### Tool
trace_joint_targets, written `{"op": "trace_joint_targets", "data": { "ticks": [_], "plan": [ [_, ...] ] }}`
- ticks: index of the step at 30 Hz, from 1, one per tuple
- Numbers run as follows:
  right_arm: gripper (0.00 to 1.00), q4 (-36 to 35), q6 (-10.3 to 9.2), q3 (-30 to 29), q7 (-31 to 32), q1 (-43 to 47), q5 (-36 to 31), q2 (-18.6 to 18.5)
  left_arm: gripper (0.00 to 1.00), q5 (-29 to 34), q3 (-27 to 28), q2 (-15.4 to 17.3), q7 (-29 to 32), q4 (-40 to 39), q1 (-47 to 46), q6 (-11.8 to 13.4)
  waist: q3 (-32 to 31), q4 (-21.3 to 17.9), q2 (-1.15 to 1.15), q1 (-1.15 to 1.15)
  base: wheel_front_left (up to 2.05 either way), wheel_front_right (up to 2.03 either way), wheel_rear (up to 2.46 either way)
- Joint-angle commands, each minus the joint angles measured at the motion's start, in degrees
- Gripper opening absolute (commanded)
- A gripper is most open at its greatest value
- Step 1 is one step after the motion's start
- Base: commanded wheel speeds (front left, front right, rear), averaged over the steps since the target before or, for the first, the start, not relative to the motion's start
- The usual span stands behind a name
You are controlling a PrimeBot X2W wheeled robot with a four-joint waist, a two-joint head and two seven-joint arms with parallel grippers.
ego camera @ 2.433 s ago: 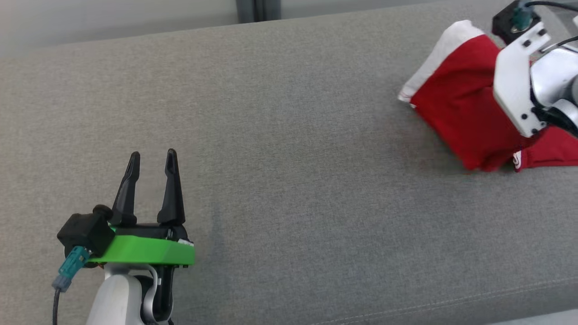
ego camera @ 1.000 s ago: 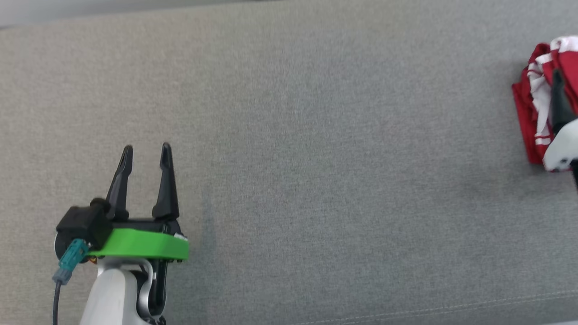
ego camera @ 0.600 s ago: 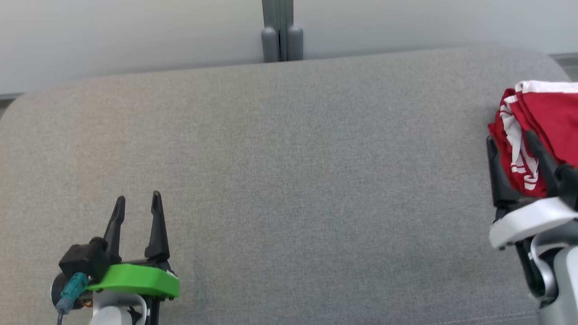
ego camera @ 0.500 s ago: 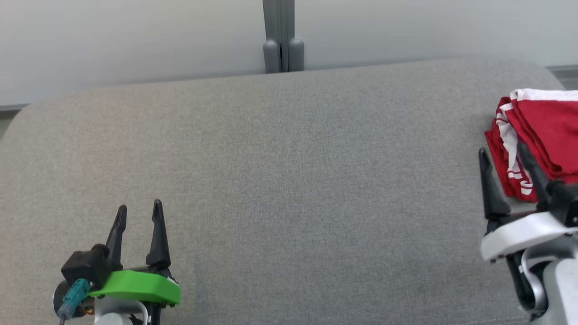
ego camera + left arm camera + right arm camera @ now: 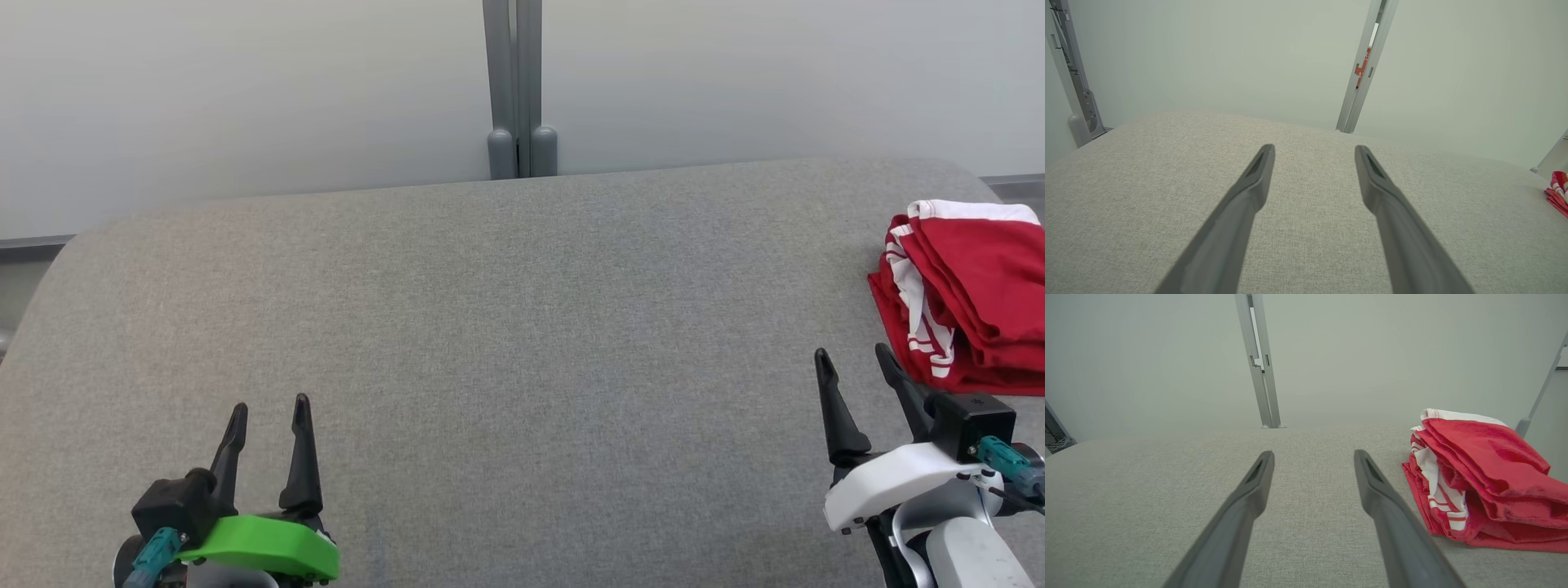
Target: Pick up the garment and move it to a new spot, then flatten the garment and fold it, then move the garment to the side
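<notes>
Looks along the right gripper (image 5: 1313,455), dark fingers (image 5: 1241,514) spread wide above grey upholstery (image 5: 1147,490) across the lower frame. Finds a folded red garment (image 5: 1486,477) with white stripes lying on it at the right, just beside the right-hand finger. Meets a pale wall (image 5: 1147,363) and grey post (image 5: 1259,363) up top.

No word, brand or number can be read anywhere in the scene. A small orange tag (image 5: 1362,68) fixed to the grey post (image 5: 1350,110) beyond the far edge of the cushion carries pale marks, too small to make out. On the red garment (image 5: 980,278) at the far right, the white bands along its folded edge are plain stripes; whether any lettering sits among them cannot be told.
</notes>
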Motion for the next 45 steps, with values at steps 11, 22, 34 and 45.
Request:
{"op": "trace_joint_targets", "data": {
  "ticks": [11,22,34,45],
  "plan": [
    [1.0,3.2,-0.1,1.9,-1.0,-2.0,0.9,-0.8,1.0,-1.1,-0.8,0.1,0.0,-0.2,1.2,0.6,0.0,0.2,0.0,0.0,0.0,0.0,0.0],
    [1.0,4.7,-0.1,2.6,-1.4,-2.9,1.1,-0.9,1.0,-1.3,-0.8,0.1,0.0,-0.6,0.4,0.6,0.8,0.2,0.0,0.0,0.0,0.0,0.0],
    [0.0,7.1,0.01,2.3,-0.1,-0.8,4.4,0.4,0.0,-4.6,-0.2,-0.2,1.1,1.5,1.3,0.5,1.1,0.1,0.0,0.0,0.0,0.0,0.0],
    [0.0,5.7,0.0,1.1,2.5,-0.8,16.5,1.3,0.0,-15.8,1.0,-0.2,4.3,0.6,0.6,0.3,1.3,-0.1,0.0,0.0,0.0,0.0,0.0]
  ]
}}
